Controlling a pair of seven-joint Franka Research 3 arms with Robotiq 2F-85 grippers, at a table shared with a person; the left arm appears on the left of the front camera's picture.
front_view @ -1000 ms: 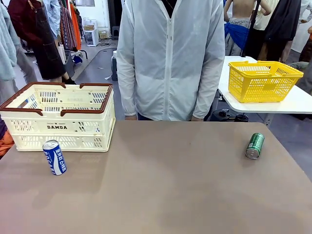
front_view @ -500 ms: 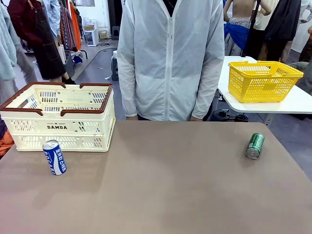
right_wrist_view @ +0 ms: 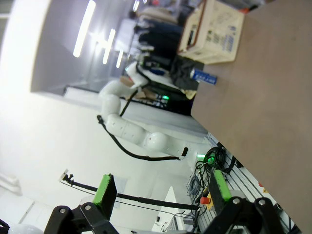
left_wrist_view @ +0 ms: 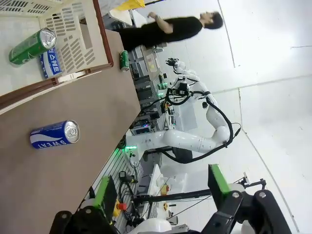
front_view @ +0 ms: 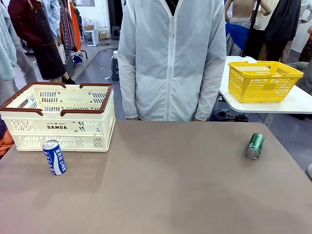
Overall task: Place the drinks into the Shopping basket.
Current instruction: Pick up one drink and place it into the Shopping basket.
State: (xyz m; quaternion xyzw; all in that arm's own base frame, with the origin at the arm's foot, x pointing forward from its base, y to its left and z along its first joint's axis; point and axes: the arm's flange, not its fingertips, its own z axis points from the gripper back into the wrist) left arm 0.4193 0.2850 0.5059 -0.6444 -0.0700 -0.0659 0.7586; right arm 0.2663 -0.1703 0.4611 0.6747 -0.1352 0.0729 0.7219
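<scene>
Two drinks noted loose on the brown surface. Blue can standing upright at the left end, just in front of the Shopping basket, near its front wall but not touching. Slim green can lying on its side near the right edge, well apart from the basket and from the blue can. Further green can seen from the left wrist lying inside the basket, beside a blue-labelled item of a kind not determinable. Left hand wide open, green pads set far apart, nothing between them and nothing touched. Blue can placed well away from this hand, off to one side of the fingers' line, with the basket beyond it. Right hand likewise wide open and empty. From its wrist, blue can and basket sighted far off at the opposite end of the surface, well clear of its fingers. Person in a white jacket standing at the far side. Yellow basket on a separate white table behind.
</scene>
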